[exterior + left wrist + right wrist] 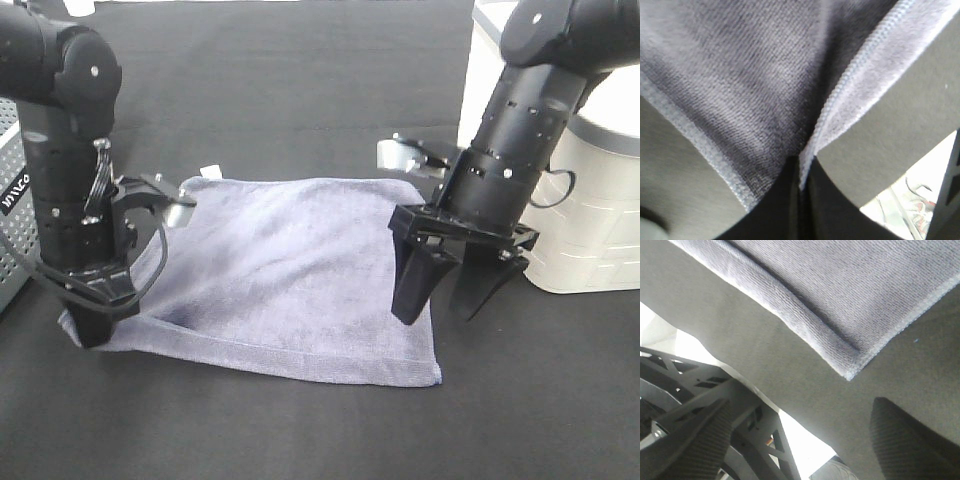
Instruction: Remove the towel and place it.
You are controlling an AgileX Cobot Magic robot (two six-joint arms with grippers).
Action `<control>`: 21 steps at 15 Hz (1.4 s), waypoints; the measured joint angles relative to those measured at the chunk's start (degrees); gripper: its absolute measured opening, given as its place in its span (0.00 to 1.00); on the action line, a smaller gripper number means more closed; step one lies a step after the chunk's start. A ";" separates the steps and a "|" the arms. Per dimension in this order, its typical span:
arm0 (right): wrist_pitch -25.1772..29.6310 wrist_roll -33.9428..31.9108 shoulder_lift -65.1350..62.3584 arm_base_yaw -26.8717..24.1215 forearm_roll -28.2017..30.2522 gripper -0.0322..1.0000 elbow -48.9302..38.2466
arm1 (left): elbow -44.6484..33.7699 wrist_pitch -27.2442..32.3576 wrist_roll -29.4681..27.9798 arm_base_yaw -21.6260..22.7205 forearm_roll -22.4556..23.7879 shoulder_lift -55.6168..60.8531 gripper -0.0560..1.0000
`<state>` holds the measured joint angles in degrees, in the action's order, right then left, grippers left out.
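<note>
Towel [290, 270] is lying flat on the black table [300, 90] between my arms. My left claw [92, 328] is pinching its near left corner; my right claw [438, 312] is hanging wide open above its right edge.

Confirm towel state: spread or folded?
Spread. The towel lies open as one rough square on the table; only its near-left corner is bunched, pinched in the shut left gripper.

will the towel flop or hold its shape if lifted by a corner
Probably floppy: the towel bunches into folds where the left gripper pinches its edge. Likely light: it lies thin and flat. The fuzzy weave should resist slipping.
</note>
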<state>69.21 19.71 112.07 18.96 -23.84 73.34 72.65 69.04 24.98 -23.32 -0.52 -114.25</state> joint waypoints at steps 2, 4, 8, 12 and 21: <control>0.00 -0.57 -0.46 0.00 -0.11 0.75 0.00 | -0.17 0.11 -2.12 0.00 -0.11 0.00 0.31; 0.00 -1.20 -0.80 0.00 -0.52 0.75 0.00 | -0.17 -0.17 -4.93 0.00 -0.29 0.00 0.55; 0.00 -2.98 -0.80 0.00 -1.20 0.75 0.00 | -0.17 0.11 -5.67 0.00 -4.01 0.00 0.68; 0.00 -3.44 -0.80 0.00 -1.26 0.75 0.00 | -0.40 0.11 -6.30 0.00 -5.90 -0.17 0.68; -4.47 -5.79 -1.15 4.18 -8.54 0.75 -3.95 | 0.29 0.11 -9.57 0.00 -5.79 -0.17 0.68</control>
<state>64.74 13.92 110.92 23.15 -32.37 69.39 72.94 69.16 15.41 -23.32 -6.30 -114.42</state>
